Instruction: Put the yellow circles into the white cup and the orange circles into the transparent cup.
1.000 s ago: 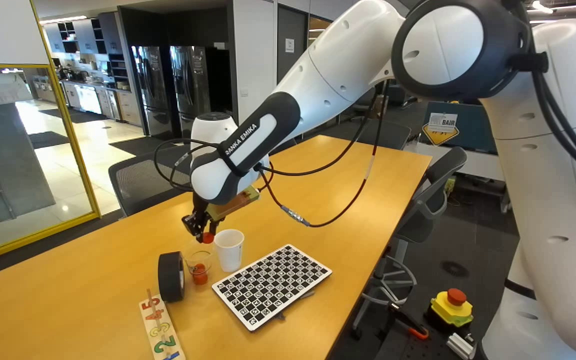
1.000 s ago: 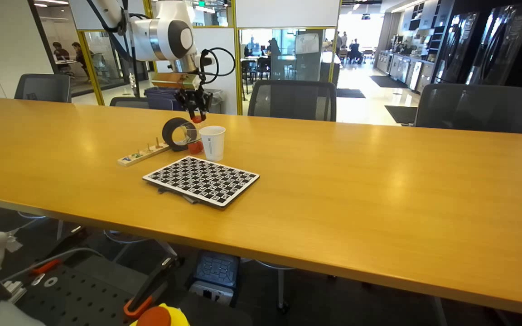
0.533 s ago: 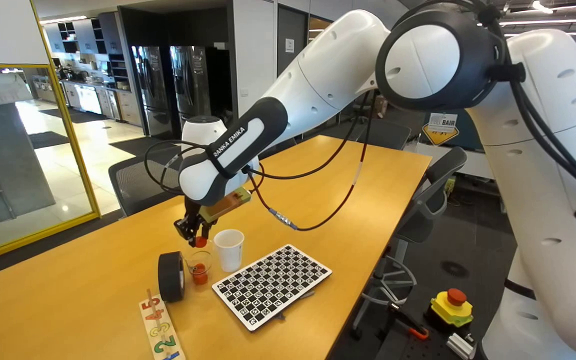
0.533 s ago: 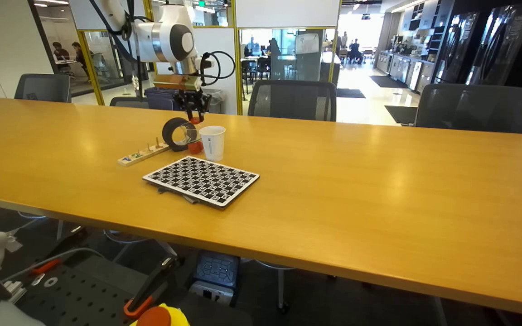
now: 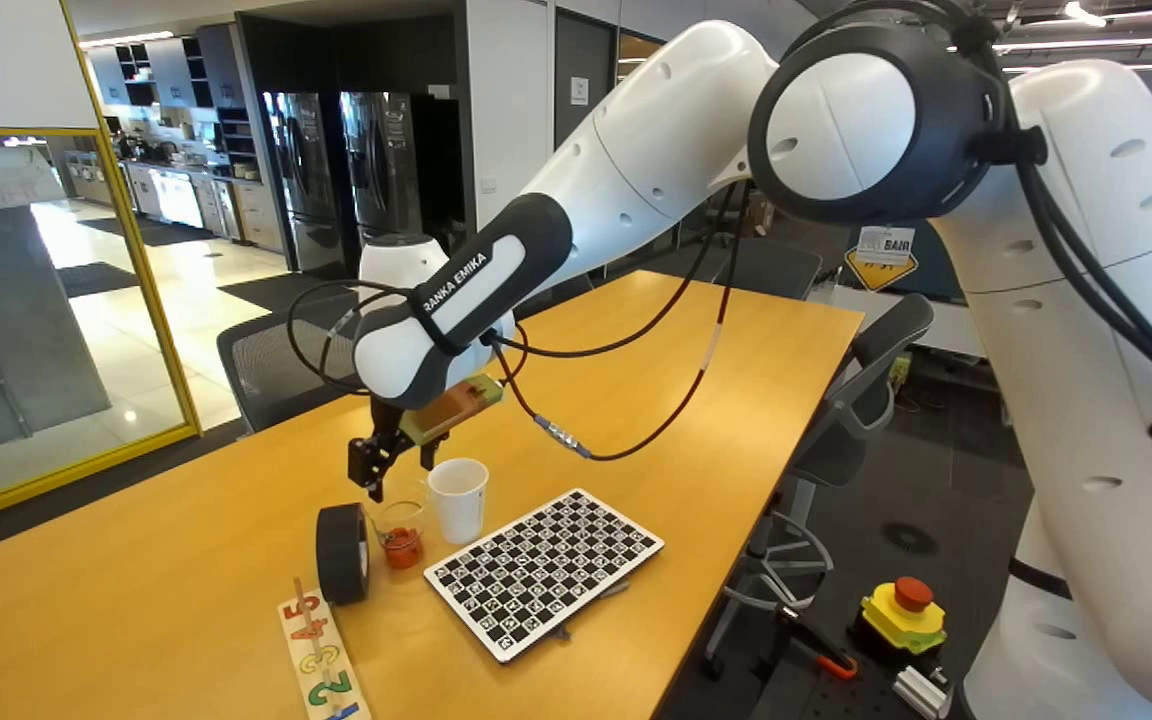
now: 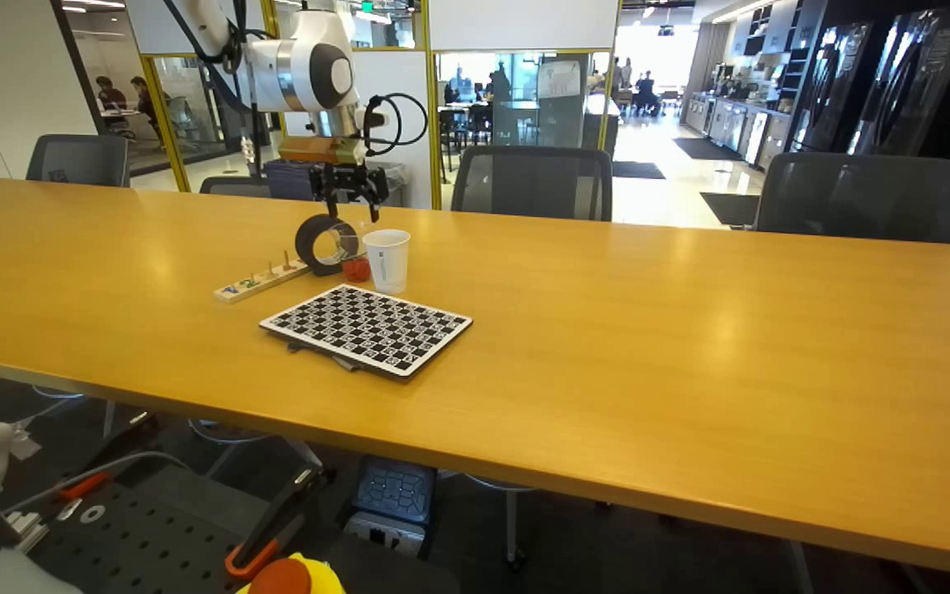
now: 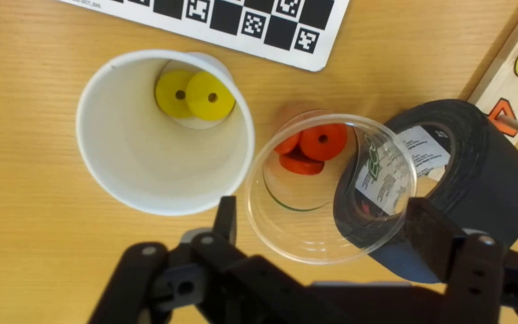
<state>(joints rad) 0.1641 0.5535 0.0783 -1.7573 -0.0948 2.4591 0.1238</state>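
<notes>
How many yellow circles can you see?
2: one yellow circle and a second yellow circle partly over it, both at the bottom of the white cup. More could be hidden beneath.

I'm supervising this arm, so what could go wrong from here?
The open claw might clip the white cup; in the wrist view one finger appears beside its rim. The transparent cup might tip if bumped, spilling its orange circles. The black roll stands on edge, so a nudge could send it rolling.

Orange circles inside transparent cup
</notes>
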